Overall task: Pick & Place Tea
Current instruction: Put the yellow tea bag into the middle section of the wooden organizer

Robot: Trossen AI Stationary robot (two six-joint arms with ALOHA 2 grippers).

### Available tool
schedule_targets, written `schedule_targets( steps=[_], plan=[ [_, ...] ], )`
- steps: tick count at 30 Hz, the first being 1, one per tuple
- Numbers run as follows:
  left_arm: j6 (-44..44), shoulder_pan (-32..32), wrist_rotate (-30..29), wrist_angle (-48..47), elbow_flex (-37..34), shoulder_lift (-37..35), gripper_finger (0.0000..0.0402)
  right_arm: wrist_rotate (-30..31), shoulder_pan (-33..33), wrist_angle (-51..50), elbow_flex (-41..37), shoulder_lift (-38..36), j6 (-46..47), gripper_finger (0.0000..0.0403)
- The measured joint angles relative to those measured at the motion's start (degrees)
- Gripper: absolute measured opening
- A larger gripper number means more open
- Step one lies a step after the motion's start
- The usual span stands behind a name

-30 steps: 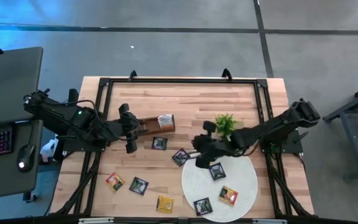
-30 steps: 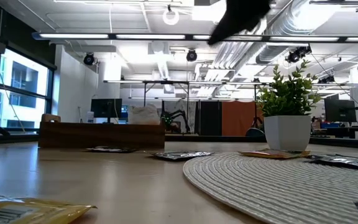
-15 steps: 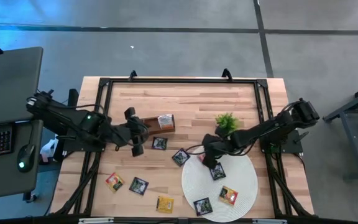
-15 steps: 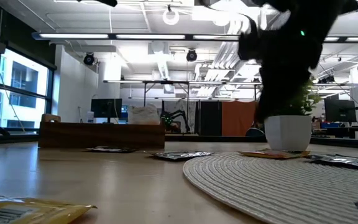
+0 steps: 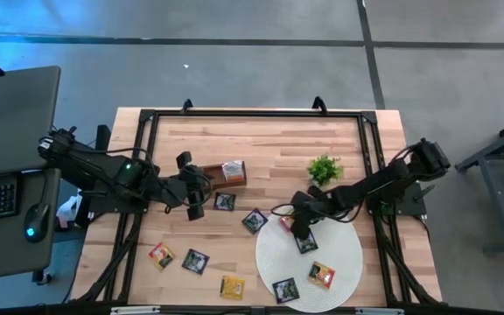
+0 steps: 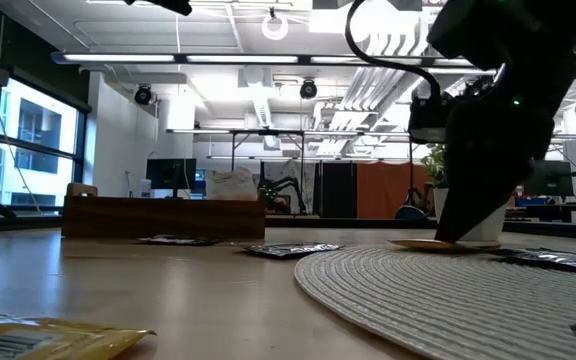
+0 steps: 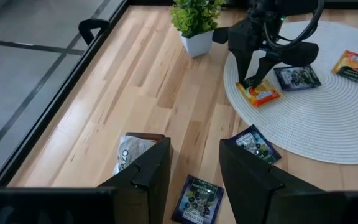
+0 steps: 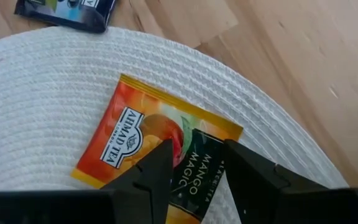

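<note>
Since a second ago, the right gripper (image 5: 296, 225) has dropped to the round white mat (image 5: 348, 262) and opened over an orange tea packet (image 8: 157, 152).

Its fingers stand apart just over that packet, which lies flat near the mat's edge with three other packets: one dark packet (image 5: 305, 241) beside it, another dark packet (image 5: 285, 290) and an orange-yellow packet (image 5: 321, 276). Five packets appear left on the bare wood. The left gripper (image 5: 192, 194) hovers open by the wooden tray (image 5: 220, 175), above a dark packet (image 7: 196, 199), holding nothing. Judged from this, the job is nearly half done.
</note>
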Motion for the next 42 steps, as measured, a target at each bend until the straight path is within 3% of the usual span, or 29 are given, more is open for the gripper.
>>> schedule_targets(
  steps=[6,9,14,19,22,27,29,34,38,42],
  plan=[
    [-0.02,0.0,0.0,0.1,0.01,0.0,0.0135,1.17,0.02,2.73,-0.31,1.35,-5.19,0.0133],
    [-0.02,0.0,-0.02,0.54,0.0,0.0,0.0135,1.19,0.02,5.25,-0.38,2.27,-10.27,0.0103],
    [-0.04,0.0,-0.03,1.48,0.01,0.0,0.0135,1.16,-0.02,7.02,-0.28,2.63,-13.59,0.0016],
    [-0.04,0.0,-0.04,2.37,0.0,-0.22,0.0135,2.12,0.09,5.9,3.56,2.42,-17.92,0.0014],
    [-0.04,0.0,-0.02,2.24,0.0,-0.26,0.0135,3.92,0.09,6.81,8.6,2.35,-24.34,0.0003],
    [0.11,-0.26,0.06,1.14,0.02,-1.0,0.0135,14.18,0.05,7.84,18.29,3.24,-44.72,0.0003],
    [0.15,-0.52,-0.03,0.08,0.02,-1.48,0.0135,15.34,-0.59,7.05,22.13,4.7,-49.78,0.0003],
    [-0.89,-0.5,-0.02,-3.73,0.02,-1.62,0.0135,5.63,-1.41,-2.26,27.74,7.03,-43.29,0.001],
    [-1.71,-0.5,-1.0,-5.36,0.02,-1.62,0.0135,4.69,-0.02,-9.79,28.02,7.04,-39.68,0.0036],
    [-3.94,-0.5,0.42,-5.67,0.02,-1.62,0.0135,2.07,0.86,-16.75,28.02,7.49,-29.57,0.0089]
  ],
)
